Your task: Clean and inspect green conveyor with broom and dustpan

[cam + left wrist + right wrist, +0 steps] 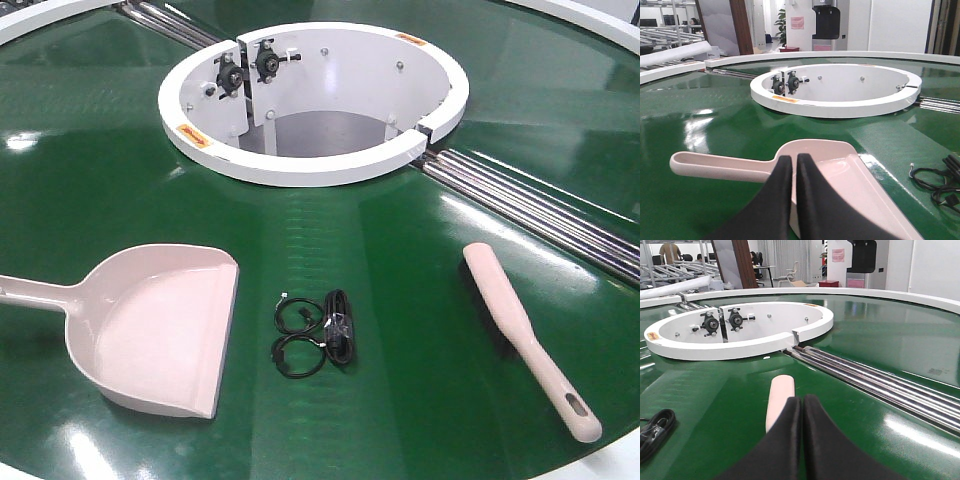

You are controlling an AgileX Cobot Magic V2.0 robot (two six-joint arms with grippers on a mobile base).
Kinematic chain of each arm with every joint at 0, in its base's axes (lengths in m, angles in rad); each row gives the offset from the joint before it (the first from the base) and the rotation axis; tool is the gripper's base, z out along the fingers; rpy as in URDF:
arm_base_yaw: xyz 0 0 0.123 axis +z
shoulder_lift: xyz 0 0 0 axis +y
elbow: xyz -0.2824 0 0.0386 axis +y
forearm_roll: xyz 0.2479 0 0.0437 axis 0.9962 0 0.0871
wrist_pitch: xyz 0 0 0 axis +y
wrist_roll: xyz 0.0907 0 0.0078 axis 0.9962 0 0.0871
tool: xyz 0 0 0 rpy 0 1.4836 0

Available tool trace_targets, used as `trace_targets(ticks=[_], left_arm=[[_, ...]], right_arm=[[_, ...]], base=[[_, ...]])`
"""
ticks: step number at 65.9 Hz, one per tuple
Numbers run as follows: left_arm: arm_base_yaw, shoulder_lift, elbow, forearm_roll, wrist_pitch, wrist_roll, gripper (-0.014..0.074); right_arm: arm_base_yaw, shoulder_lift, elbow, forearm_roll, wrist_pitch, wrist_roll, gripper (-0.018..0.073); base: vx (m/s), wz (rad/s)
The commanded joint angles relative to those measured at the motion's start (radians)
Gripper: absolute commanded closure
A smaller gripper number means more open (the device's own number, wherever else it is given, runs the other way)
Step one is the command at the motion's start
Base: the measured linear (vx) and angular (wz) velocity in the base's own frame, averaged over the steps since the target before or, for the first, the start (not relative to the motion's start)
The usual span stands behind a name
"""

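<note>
The green conveyor fills the front view. The pale pink dustpan lies flat on it at the front left, handle pointing left. The broom lies at the front right, slotted handle end toward the near edge. Neither gripper shows in the front view. In the left wrist view my left gripper is shut and empty, in front of the dustpan where handle meets scoop. In the right wrist view my right gripper is shut and empty, with the broom's rounded end just beyond its tips.
A coiled black cable lies on the belt between dustpan and broom; it also shows in the left wrist view. The white ring surrounds the central opening. Silver rollers run from the ring to the right edge.
</note>
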State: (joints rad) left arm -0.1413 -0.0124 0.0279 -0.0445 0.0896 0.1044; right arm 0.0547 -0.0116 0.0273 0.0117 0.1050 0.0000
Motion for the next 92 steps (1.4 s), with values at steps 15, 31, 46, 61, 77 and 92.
trace_targets(ticks=[15,31,46,61,77,92], left_arm=[[0.001,-0.014,0.01,-0.005,-0.072,-0.003,0.0603],[0.001,-0.014,0.01,-0.005,-0.072,-0.003,0.0603],[0.001,-0.014,0.01,-0.005,-0.072,-0.003,0.0603],[0.001,-0.014,0.01,-0.005,-0.072,-0.003,0.0603],[0.001,-0.014,-0.001,-0.008,-0.292,-0.003,0.0603],[0.001,0.087,-0.251,-0.014,-0.205,-0.004,0.0603]], right_arm=[[-0.003,-0.011,0.004,0.0,-0.079,0.0,0.0568],[-0.003,-0.011,0.004,0.0,-0.079,0.0,0.0568],[-0.003,-0.011,0.004,0.0,-0.079,0.0,0.0568],[-0.003,-0.011,0.004,0.0,-0.079,0.0,0.0568],[-0.003,-0.011,0.004,0.0,-0.079,0.0,0.0568],[-0.003,-0.011,0.004,0.0,-0.079,0.0,0.0568]], base=[[0.0,0.0],[0.0,0.0],[0.0,0.0],[0.0,0.0],[0.0,0.0],[0.0,0.0]])
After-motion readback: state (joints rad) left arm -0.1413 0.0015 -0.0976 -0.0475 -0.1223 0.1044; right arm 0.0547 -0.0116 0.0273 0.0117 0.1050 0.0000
